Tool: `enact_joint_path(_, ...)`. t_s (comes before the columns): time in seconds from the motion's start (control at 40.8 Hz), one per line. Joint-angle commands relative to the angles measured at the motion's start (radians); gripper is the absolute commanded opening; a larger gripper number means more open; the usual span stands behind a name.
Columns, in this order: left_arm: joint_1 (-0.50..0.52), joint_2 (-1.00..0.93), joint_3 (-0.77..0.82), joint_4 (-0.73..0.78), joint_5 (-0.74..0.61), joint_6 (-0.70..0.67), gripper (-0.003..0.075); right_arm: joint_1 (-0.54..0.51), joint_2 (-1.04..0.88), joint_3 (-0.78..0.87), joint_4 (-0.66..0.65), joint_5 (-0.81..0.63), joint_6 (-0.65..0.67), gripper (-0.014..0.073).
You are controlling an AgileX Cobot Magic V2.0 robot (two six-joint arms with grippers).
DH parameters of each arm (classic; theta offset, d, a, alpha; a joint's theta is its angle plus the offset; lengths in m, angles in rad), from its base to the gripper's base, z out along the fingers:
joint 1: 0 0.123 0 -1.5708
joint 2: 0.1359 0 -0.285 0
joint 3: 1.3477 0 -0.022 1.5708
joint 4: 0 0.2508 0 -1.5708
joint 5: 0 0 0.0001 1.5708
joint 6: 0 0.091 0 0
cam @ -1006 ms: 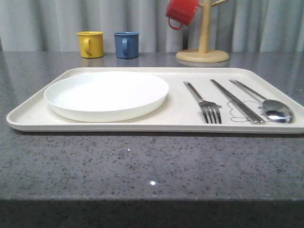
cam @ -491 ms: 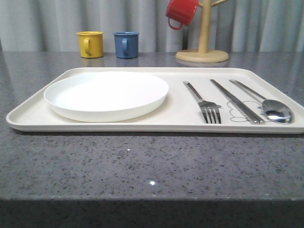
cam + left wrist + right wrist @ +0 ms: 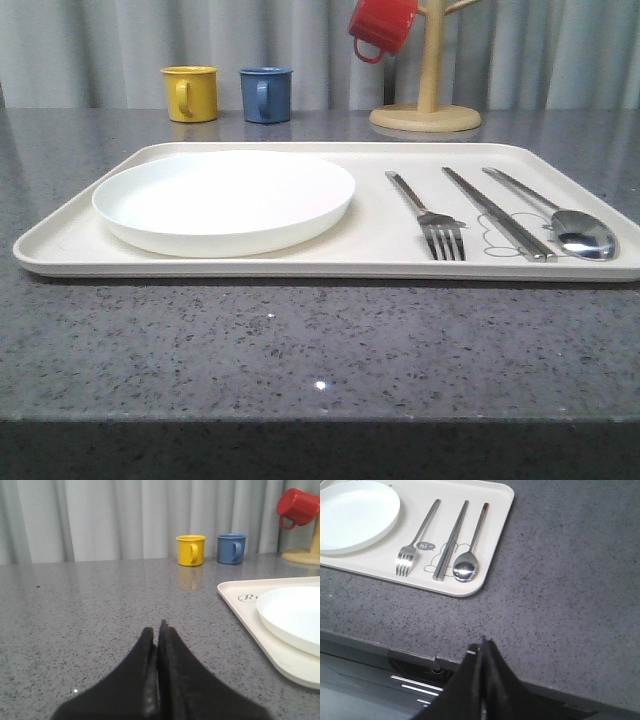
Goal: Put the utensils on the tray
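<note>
Nearest to us, we see both end effectors pulled back from the work. The left end effector (image 3: 159, 630) hangs low over bare grey tabletop (image 3: 300, 340) to the left of the tray, its two dark fingers pressed together with nothing between them. The right end effector (image 3: 481, 647) sits over the near edge of the tabletop, to the right of the tray's near right corner, fingers likewise closed together and empty.

Beyond them we find the cream tray (image 3: 250, 268) lying flat on the tabletop. On its left half rests the round white plate (image 3: 224, 200). On its right half the three silver utensils lie side by side, apart from one another, handles pointing far: the fork (image 3: 428, 215) on the left with tines toward us, the chopsticks (image 3: 497, 212) in the middle across the grey rabbit drawing (image 3: 436, 560), and the spoon (image 3: 560, 220) on the right, bowl near.

Farther back, off the tray, we see a yellow mug (image 3: 191, 93) and a blue mug (image 3: 266, 94) standing side by side, and to their right a wooden mug stand (image 3: 427, 112) with a red mug (image 3: 381, 26) hanging on it. Grey curtains (image 3: 100, 50) close the scene.
</note>
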Motion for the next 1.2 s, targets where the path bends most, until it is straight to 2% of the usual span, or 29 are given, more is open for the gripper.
enact_joint_path(0.0,-0.004,-0.022,0.022,0.057,-0.069,-0.074,-0.002,-0.001,0.016,-0.02,-0.007,-0.071,-0.013,-0.0116)
enact_joint_path(0.074,-0.019,-0.022,0.022,0.11,-0.077,-0.084,-0.002,-0.001,0.016,-0.02,-0.007,-0.072,-0.013,-0.0116)
enact_joint_path(0.245,-0.023,-0.022,0.022,0.087,-0.087,-0.086,-0.002,-0.001,0.016,-0.02,-0.007,-0.072,-0.013,-0.0116)
enact_joint_path(0.392,-0.023,-0.022,0.022,0.087,-0.167,-0.086,-0.002,-0.001,0.016,-0.02,-0.007,-0.072,-0.013,-0.0116)
enact_joint_path(1.055,-0.023,-0.022,0.022,0.087,-0.167,-0.086,-0.002,-0.001,0.016,-0.02,-0.007,-0.072,-0.013,-0.0116)
enact_joint_path(1.128,-0.023,-0.022,0.022,0.087,-0.167,-0.086,-0.002,-0.019,-0.017,0.02,-0.032,-0.118,-0.013,-0.0116)
enact_joint_path(1.177,-0.023,-0.022,0.022,0.087,-0.167,-0.086,-0.002,-0.048,-0.063,0.103,-0.049,-0.237,-0.013,-0.0116)
